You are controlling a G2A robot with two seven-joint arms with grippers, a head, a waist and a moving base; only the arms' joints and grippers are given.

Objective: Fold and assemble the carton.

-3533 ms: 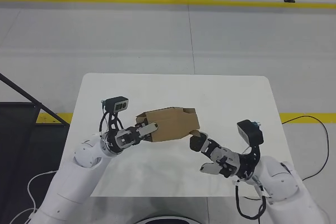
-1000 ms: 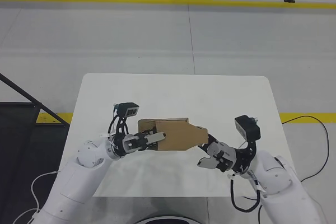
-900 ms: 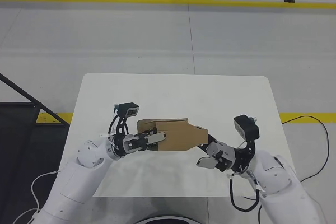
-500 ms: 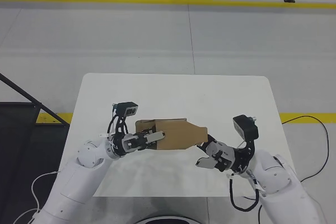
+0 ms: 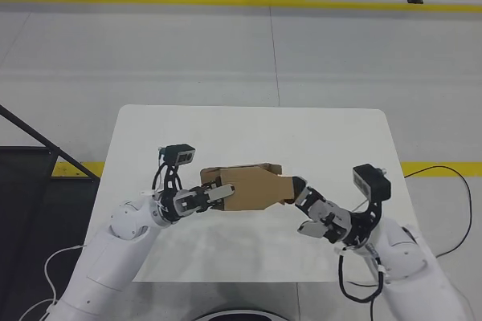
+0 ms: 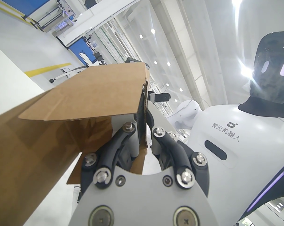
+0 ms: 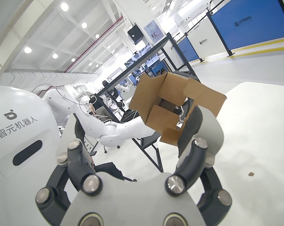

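While left fingers (image 6: pixel 157 118) clamp the carton (image 5: pixel 249 188), right fingers (image 7: pixel 210 123), spread, have swung to its end.

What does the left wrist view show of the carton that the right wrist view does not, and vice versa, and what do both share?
Left wrist view: the left claw shut on the edge of one carton flap, pads pinching the cardboard. Right wrist view: the carton's open end, flaps spread, hollow inside visible; the right claw open, one finger beside a lower flap; a brown scrap on the table. Both: the brown carton, with that arm's own claw at one end.
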